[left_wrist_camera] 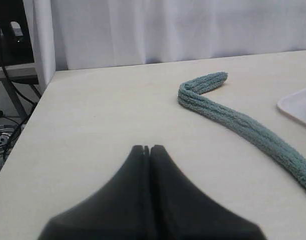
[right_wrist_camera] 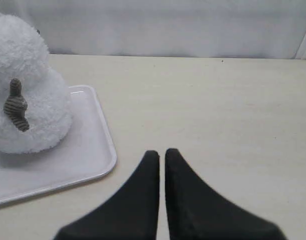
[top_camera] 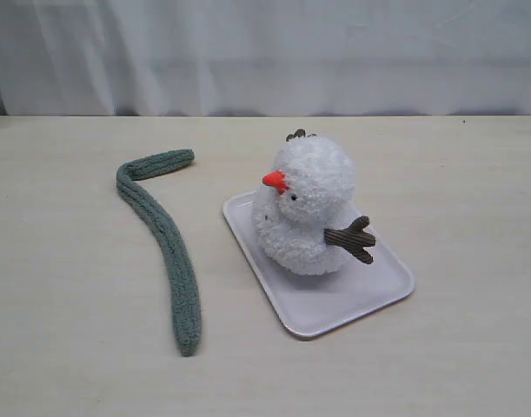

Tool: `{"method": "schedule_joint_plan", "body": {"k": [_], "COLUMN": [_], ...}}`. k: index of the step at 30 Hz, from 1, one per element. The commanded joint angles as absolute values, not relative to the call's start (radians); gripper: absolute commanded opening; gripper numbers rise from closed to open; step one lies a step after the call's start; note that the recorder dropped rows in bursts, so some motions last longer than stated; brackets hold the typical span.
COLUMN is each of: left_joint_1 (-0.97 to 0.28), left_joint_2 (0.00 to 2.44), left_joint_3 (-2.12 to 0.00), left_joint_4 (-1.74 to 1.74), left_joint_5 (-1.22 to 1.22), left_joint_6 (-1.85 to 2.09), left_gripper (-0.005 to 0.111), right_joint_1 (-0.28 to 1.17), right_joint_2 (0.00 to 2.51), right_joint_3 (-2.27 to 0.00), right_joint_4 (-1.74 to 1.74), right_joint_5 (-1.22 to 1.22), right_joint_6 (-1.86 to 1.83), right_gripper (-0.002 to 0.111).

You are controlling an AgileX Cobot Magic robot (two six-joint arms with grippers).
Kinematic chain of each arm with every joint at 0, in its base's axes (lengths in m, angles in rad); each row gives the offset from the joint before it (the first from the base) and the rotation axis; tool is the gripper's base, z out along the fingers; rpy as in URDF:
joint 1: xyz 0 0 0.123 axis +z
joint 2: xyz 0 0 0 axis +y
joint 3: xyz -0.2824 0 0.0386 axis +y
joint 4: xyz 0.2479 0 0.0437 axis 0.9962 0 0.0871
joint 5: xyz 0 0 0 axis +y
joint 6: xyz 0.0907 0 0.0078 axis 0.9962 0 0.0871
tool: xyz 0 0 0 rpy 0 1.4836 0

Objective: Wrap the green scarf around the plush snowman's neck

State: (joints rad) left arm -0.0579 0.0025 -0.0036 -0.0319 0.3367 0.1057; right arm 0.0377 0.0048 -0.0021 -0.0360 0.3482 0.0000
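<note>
You see the scarf (top_camera: 165, 239) lying flat on the table (top_camera: 65, 347), to the left of the tray (top_camera: 369, 300) and not touching it. It is stretched out from far to near. Its far end is hooked toward the right, then the strip bends and runs down toward you in a soft curve, and its near end lies well to the left of the near corner of the tray.

The snowman (top_camera: 308, 213) sits on the far part of the tray. Its orange nose (top_camera: 275, 181) points to the left, toward the scarf. One brown arm (top_camera: 352, 239) sticks out on its right side, and a bit of the other arm shows behind the head. The scarf and the snowman are apart from each other.

Your left gripper (left_wrist_camera: 146, 148) hangs over bare table, with the scarf lying beyond it. Its jaws are pressed together and nothing is between them. Your right gripper (right_wrist_camera: 162, 152) is over bare table just beside the tray edge. Its jaws are also clenched, with only a thin slit between the tips, and they grasp nothing. A white curtain (top_camera: 265, 52) hangs behind the table.
</note>
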Motion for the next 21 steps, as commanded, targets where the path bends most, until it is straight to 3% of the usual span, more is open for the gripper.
{"method": "schedule_joint_plan", "body": {"k": [1, 16, 21], "left_joint_1": [-0.06, -0.06, -0.06], "left_joint_2": [0.0, 0.0, 0.0], "left_joint_3": [0.0, 0.0, 0.0], "left_joint_4": [-0.038, 0.0, -0.162], "left_joint_5": [0.325, 0.291, -0.057], "left_joint_6": [0.099, 0.122, 0.124], "left_gripper": [0.0, 0.0, 0.0], "right_joint_1": [0.036, 0.036, 0.036], "right_joint_2": [0.0, 0.0, 0.0], "right_joint_3": [0.0, 0.0, 0.0], "right_joint_4": [-0.038, -0.038, -0.038], "right_joint_5": [0.345, 0.345, 0.345], "right_joint_6": [0.0, 0.0, 0.0], "right_gripper": [0.004, 0.004, 0.004]}}
